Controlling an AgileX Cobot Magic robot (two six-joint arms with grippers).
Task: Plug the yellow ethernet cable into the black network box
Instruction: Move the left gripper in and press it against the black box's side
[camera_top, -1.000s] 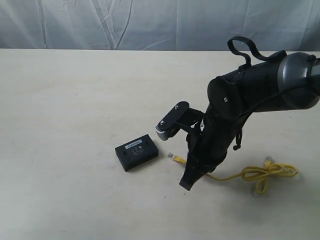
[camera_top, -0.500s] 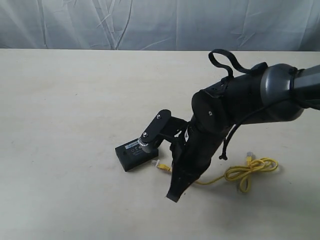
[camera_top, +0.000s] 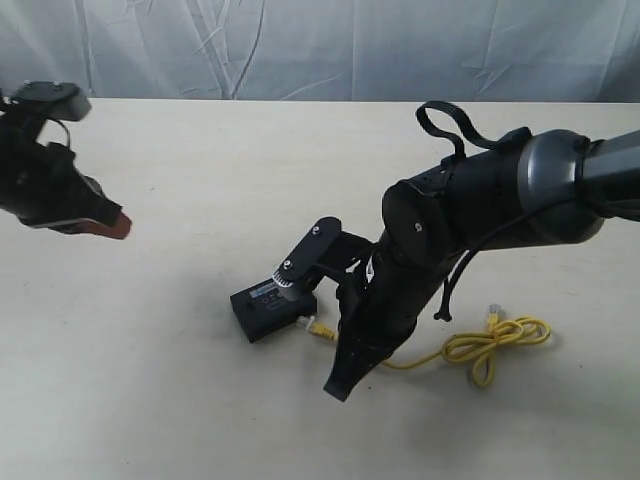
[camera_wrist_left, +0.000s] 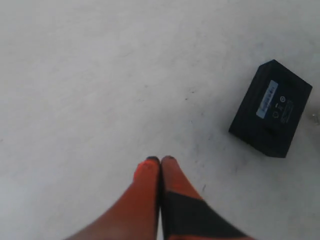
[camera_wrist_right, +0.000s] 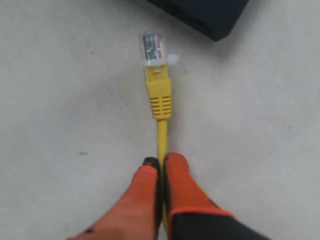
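Change since earlier frames: left arm (camera_top: 40, 180) has come into the exterior view on the far side of the black network box (camera_top: 258, 312), where none showed before; right arm (camera_top: 480, 205) has moved in toward the box and drawn the cable's loop along with it.
Backdrop: pale grey creased sheet (camera_top: 300, 45) hanging behind the table, beyond the box.
Table: plain off-white matt surface (camera_top: 150, 400), faint specks in the wrist views; box and cable lie directly on it.
Right arm: black and grey, reaching down just beside the box, part of it overlapping the box's top in the exterior view.
Left arm: black, well apart from the box, held above the table.
Left gripper (camera_wrist_left: 160, 161): orange-tipped fingers pressed together, nothing between them; box well clear of the tips.
Right gripper (camera_wrist_right: 160, 161): orange-tipped fingers pinched on the yellow cord just behind the plug's boot.
Black network box, position: flat on the table, label side up.
Yellow ethernet cable (camera_top: 490, 345): runs from the box side under the right arm to a loose knotted loop lying well away from the box.
Clear plug (camera_wrist_right: 152, 48): at the gripped end, pointing at the box, just beside its corner with a narrow gap; not seated in a port.
White label (camera_wrist_left: 266, 99): narrow strip on the box's top face, print too small to read; small white symbols beside it, not legible. No brand can be read.
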